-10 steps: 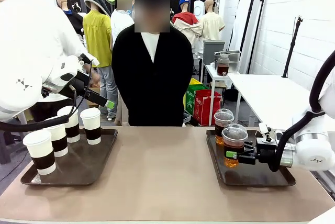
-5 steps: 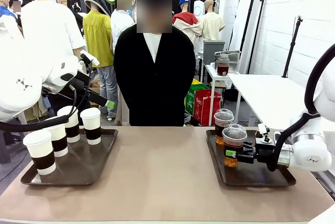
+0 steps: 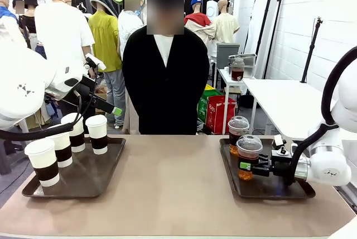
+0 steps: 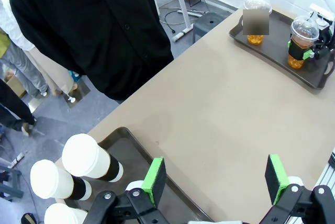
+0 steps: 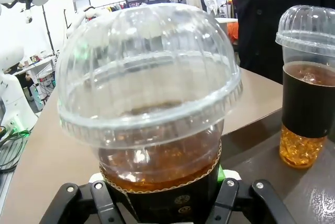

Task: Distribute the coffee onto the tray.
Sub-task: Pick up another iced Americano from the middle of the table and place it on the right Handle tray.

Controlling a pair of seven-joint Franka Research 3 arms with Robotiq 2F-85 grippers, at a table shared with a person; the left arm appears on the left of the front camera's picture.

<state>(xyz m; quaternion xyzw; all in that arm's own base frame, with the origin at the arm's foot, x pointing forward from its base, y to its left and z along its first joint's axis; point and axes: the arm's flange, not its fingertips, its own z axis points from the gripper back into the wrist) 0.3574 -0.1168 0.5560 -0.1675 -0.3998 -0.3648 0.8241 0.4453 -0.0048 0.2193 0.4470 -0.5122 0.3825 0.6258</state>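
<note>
Two trays, six cups
Right gripper pinches near iced cup beside second; left gripper spread above paper cups.

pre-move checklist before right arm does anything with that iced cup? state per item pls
1. Right gripper closed on the near dome-lidded cup: ok, fingers clamp its dark sleeve.
2. Cup upright, lid seated: ok.
3. Cup lifted off the right tray: no, still resting on it.
4. Second dome-lidded cup apart from the held one: ok, a gap shows in the right wrist view.
5. Left gripper out of the way: ok, open, above the left tray.
6. Table middle free of the person's hands: ok.
</note>
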